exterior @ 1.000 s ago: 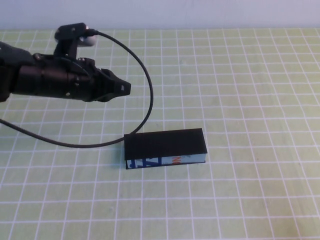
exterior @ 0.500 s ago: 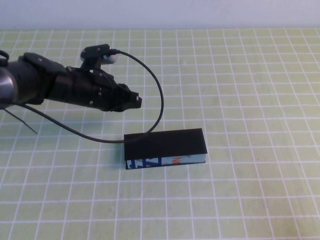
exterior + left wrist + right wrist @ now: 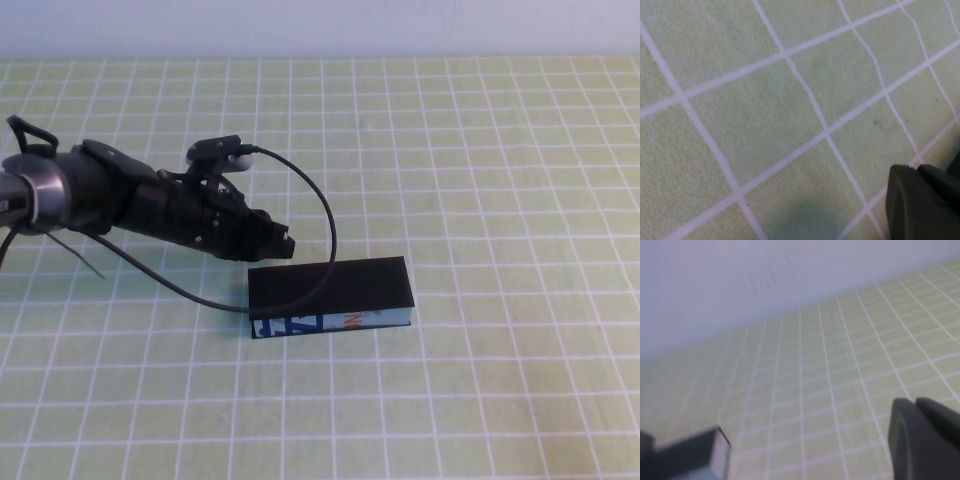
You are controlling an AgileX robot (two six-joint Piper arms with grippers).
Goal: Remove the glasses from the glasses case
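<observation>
The glasses case lies shut in the middle of the mat, a long black box whose white-blue printed side faces me. The glasses are hidden. In the high view my left gripper hovers just behind the case's left rear corner, pointing at it, fingers pressed together and shut on nothing. Its wrist view shows the fingers over the mat, with a bit of the black case at the right edge. My right gripper is outside the high view; its wrist view shows it shut and empty, far from the case, which appears at that frame's edge.
A green mat with a white grid covers the table, with a pale wall behind it. The left arm's black cable loops out from the wrist and drapes over the case's left half.
The left arm has swung right and down toward the case's left rear corner. Its cable loop now lies across the lid. The case has not moved.
</observation>
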